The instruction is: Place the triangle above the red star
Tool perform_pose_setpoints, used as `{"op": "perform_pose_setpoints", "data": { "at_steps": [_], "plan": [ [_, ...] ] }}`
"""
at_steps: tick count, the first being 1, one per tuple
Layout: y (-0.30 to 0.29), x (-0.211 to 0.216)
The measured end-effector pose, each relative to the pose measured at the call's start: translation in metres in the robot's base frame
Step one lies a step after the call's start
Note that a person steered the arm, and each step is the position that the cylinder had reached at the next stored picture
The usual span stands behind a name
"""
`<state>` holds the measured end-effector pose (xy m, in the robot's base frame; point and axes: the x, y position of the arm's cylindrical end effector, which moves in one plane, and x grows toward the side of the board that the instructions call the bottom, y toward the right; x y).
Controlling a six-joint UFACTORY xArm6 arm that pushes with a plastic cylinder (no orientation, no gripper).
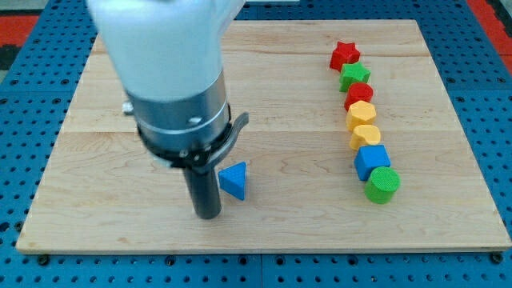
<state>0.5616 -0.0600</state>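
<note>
A blue triangle block (234, 179) lies on the wooden board (120, 232), left of centre and low in the view. My tip (209, 214) rests on the board just left of and slightly below the triangle, close to it or touching it. The red star (345, 54) lies at the view's upper right, at the top of a column of blocks.
Below the red star runs a column: a green star (355, 76), a red block (358, 94), a yellow block (361, 114), a second yellow block (364, 135), a blue cube (372, 161) and a green cylinder (383, 185). The arm's white and grey body (168, 80) covers the board's upper left.
</note>
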Motion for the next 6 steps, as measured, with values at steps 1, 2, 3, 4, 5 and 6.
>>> {"op": "perform_pose_setpoints", "data": {
  "at_steps": [1, 2, 3, 4, 5, 6],
  "plan": [
    [0.01, -0.053],
    [0.04, -0.077],
    [0.007, -0.053],
    [0.037, -0.027],
    [0.063, -0.052],
    [0.079, -0.113]
  ]
}}
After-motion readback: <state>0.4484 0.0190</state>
